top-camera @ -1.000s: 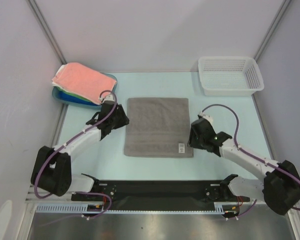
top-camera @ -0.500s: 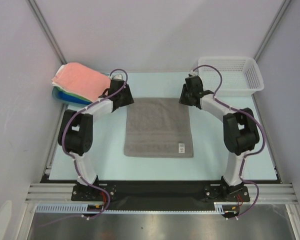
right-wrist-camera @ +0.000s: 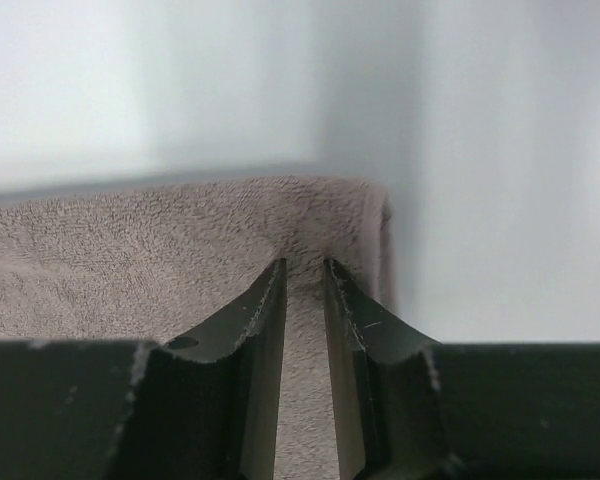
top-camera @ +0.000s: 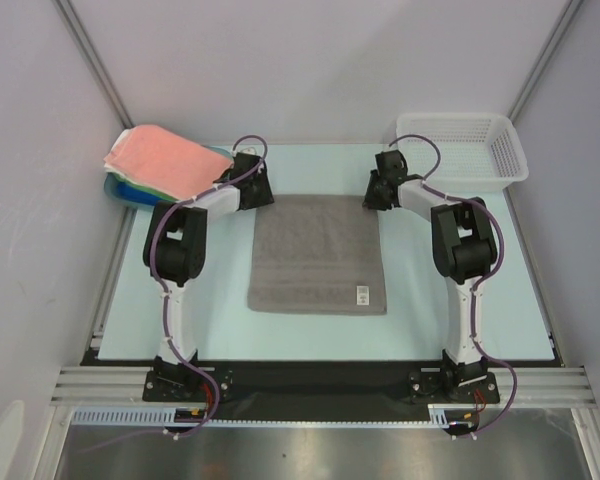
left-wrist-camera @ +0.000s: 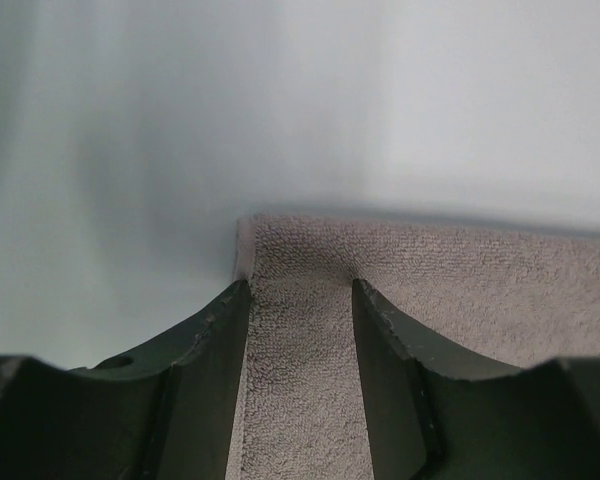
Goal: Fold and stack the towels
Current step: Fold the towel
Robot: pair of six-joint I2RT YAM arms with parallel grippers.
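The grey towel (top-camera: 317,255) lies flat on the table (top-camera: 430,310). The left gripper (left-wrist-camera: 300,285) sits spread over its far left corner. The right gripper (right-wrist-camera: 304,264) is slightly open over the far right corner (other towels (top-camera: 160,160) are piled far left).

Grey towel (top-camera: 318,253) lies flat, its far left corner between the left gripper's (left-wrist-camera: 300,290) parted fingers, far right corner under the right gripper's slightly parted fingers; salmon pink towel (top-camera: 160,160) tops a pile left of the left gripper
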